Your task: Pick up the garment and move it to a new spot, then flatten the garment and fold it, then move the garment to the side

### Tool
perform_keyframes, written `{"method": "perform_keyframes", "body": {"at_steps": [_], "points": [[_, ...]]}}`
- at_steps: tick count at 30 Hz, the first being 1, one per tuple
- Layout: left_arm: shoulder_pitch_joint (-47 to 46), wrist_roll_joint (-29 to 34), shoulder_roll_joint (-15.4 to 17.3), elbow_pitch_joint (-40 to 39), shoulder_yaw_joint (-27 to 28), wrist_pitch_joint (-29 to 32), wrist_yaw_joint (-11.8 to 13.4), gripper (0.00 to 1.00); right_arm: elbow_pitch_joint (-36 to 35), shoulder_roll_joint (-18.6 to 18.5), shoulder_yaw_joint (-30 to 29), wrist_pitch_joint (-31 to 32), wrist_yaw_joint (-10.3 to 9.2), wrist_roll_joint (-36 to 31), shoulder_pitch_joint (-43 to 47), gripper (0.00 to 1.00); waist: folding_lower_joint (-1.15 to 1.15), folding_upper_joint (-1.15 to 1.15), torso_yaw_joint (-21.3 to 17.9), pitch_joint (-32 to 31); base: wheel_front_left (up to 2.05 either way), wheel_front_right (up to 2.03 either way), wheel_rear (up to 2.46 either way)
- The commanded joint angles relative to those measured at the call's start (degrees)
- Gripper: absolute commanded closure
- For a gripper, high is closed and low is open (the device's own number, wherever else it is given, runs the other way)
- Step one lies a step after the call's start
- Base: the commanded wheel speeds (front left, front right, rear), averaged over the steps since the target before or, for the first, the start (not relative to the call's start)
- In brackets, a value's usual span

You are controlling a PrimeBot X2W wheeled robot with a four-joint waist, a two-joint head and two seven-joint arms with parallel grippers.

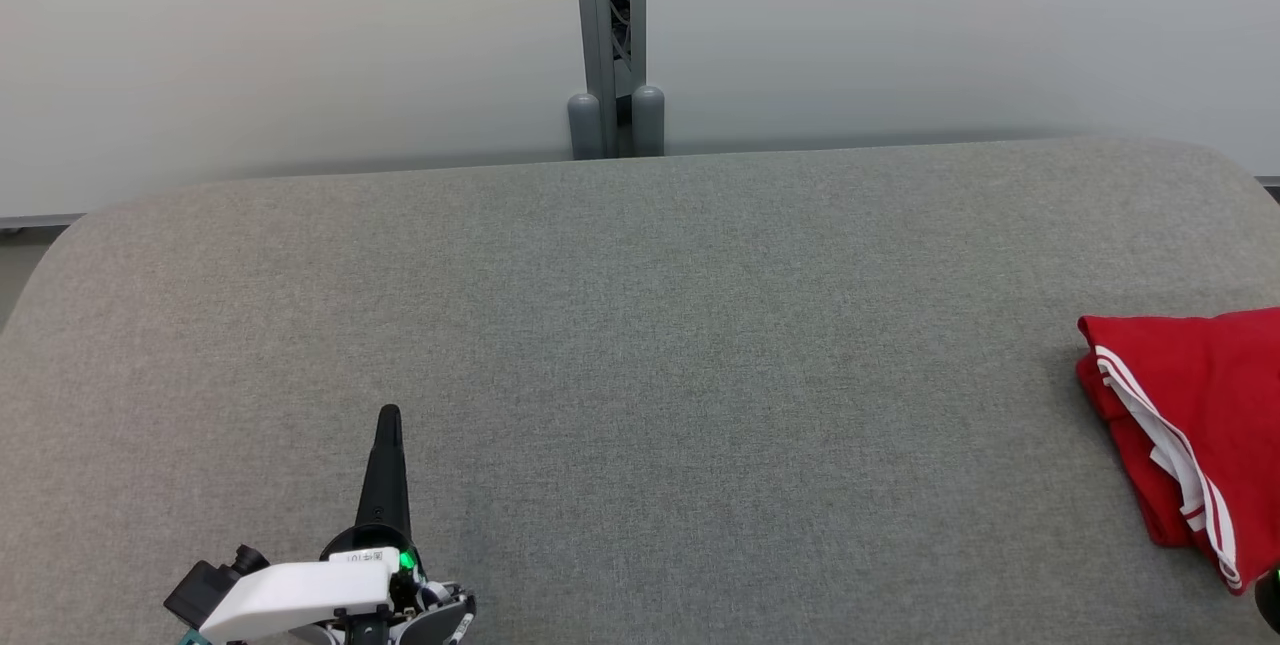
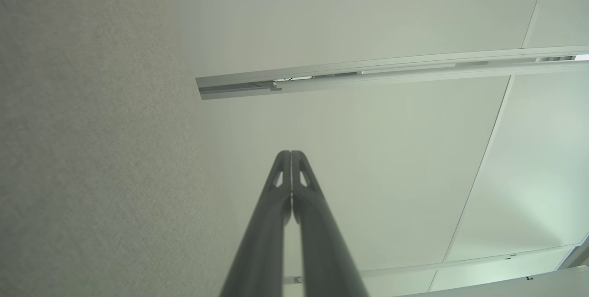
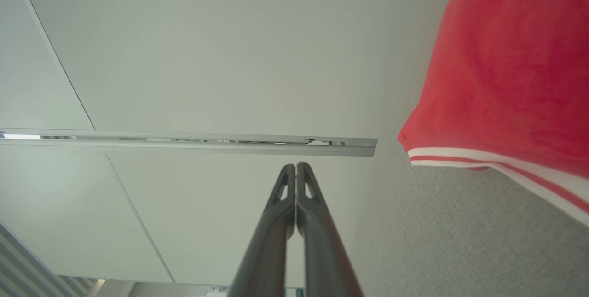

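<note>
The garment (image 1: 1190,415) is red with white stripes along its hem and lies folded at the right edge of the grey padded table (image 1: 640,345); the right wrist view has the garment (image 3: 506,71) at its upper right. My left gripper (image 1: 389,415) is at the lower left of the head view, far from the garment, its fingers pressed together and holding nothing. In the left wrist view the left gripper (image 2: 291,155) is shut. My right gripper (image 3: 296,167) is also shut and empty, with the garment off to one side of it.
A grey post (image 1: 610,35) with two rounded feet stands behind the table's far edge, in front of a pale wall. The table's corners are rounded. The post runs sideways across the left wrist view.
</note>
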Motion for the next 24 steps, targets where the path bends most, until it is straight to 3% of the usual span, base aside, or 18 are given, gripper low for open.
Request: {"method": "perform_keyframes", "body": {"at_steps": [1, 24], "points": [[-0.8, -0.46, 0.18, 0.05, 0.22, -0.1, -0.27, 1.0, 0.01, -0.33, -0.1, 0.18, 0.0, 0.28, -0.48, 1.0, 0.0, 0.0, 0.0, 0.0, 0.0, 0.0, 0.0], [-0.79, -0.46, 0.18, 0.05, 0.21, -0.1, -0.27, 1.0, 0.01, -0.33, -0.09, 0.19, 0.0, 0.27, -0.48, 1.0, 0.0, 0.0, 0.0, 0.0, 0.0, 0.0, 0.0]]}}
